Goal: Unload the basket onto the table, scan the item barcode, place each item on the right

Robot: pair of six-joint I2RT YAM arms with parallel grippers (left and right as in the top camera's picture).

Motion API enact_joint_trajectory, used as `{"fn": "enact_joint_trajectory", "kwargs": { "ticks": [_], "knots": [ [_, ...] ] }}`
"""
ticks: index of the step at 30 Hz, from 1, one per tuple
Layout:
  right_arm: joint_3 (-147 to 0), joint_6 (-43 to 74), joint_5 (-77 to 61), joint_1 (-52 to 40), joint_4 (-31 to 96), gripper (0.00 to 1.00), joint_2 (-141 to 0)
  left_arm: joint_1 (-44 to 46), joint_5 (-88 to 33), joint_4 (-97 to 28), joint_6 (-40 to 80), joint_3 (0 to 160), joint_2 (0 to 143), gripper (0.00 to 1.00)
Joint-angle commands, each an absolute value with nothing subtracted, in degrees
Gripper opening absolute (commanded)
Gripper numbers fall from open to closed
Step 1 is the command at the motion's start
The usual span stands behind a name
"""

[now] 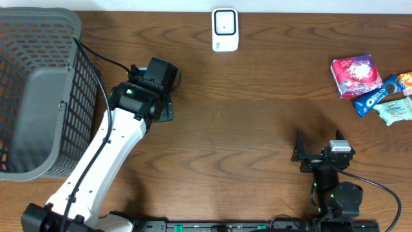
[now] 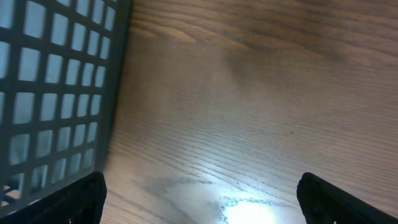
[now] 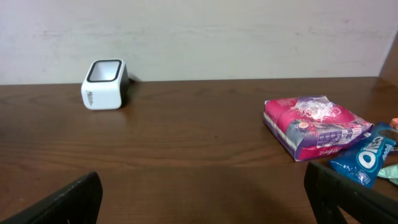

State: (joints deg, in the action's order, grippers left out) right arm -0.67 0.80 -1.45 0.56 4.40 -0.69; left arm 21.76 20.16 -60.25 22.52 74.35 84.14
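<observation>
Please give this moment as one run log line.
left pincer: open, empty, near basket | right pincer: open, empty | scanner: far edge | pink packet: not held

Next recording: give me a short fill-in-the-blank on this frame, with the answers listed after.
The left gripper and right gripper both stand ____, holding nothing.
The grey mesh plastic basket is closest to the ____ gripper.
The blue snack packet reads ____.
That packet lies to the ____ of the white box-shaped scanner, from the robot's side.
Missing words: open; left; Oreo; right.
</observation>
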Motion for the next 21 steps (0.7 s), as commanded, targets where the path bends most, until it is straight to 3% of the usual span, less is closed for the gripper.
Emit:
{"fn": "enact_joint_trajectory", "kwargs": {
  "ticks": [1, 7, 21],
  "knots": [
    [-0.3, 0.2, -0.7, 0.2, 4.3, 0.99, -0.3, 21.4, 24.1, -60.8, 22.8, 74.4, 84.2, 0.98],
    [-0.3, 0.1, -0.7, 0.2, 4.3, 0.99, -0.3, 21.3, 19.0, -56.4, 22.8, 71.3, 81.3, 0.98],
    [-0.3, 0.1, -0.7, 0.2, 4.3, 0.99, -0.3, 20.6, 9.1, -23.3, 15.2, 38.5, 55.7, 0.98]
  ]
}}
